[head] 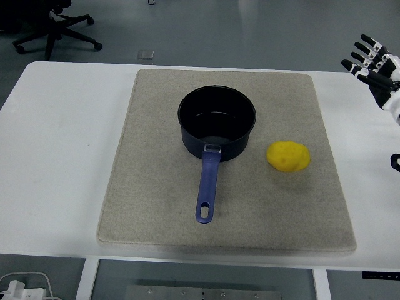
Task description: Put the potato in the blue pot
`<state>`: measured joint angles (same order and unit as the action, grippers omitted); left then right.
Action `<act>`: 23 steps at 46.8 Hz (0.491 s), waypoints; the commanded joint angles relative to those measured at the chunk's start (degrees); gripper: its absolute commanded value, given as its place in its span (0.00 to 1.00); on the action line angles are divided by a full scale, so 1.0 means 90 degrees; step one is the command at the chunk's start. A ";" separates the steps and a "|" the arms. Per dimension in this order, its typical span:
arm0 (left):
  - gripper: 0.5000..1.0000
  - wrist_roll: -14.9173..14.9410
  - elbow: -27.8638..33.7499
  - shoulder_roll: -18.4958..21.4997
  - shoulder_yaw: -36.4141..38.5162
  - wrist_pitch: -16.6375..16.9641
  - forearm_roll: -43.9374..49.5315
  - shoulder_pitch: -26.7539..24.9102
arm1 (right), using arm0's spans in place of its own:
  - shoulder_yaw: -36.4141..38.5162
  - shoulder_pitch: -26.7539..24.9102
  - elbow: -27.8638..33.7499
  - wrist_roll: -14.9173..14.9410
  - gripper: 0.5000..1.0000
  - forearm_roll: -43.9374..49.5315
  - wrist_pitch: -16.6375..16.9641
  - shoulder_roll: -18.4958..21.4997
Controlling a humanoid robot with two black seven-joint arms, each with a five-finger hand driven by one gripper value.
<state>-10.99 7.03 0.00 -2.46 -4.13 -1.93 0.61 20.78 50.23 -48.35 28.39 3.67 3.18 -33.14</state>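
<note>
The yellow potato lies on the grey mat, just right of the blue pot. The pot stands upright near the mat's middle, empty inside, with its blue handle pointing toward the near edge. My right hand hovers at the far right edge of the view, above the table and well up and right of the potato, with its fingers spread and holding nothing. The left arm does not show.
The white table extends on both sides of the mat. Beyond its far edge is grey floor with an office chair base at the top left. Cables lie on the floor at the bottom left.
</note>
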 commanded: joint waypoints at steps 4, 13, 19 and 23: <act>0.99 0.0000 0.0000 0.0000 0.0000 0.0000 0.0000 0.0000 | 0.0006 0.0044 -0.0691 0.0000 0.85 0.0666 -0.0021 -0.0633; 0.99 0.0000 0.0000 0.0000 0.0000 0.0000 0.0000 0.0000 | -0.0024 0.0161 -0.1043 -0.0020 0.85 0.1535 0.0047 -0.1122; 0.99 0.0000 0.0000 0.0000 0.0000 0.0000 0.0000 0.0000 | -0.0033 0.0161 -0.1287 -0.0030 0.85 0.2287 0.0213 -0.1434; 0.99 0.0000 0.0000 0.0000 0.0000 0.0000 0.0000 0.0000 | -0.0092 0.0161 -0.1326 -0.0030 0.85 0.2638 0.0252 -0.1591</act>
<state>-10.99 7.03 0.00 -2.46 -4.13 -1.93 0.62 20.28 51.69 -60.08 28.13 24.97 5.21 -46.36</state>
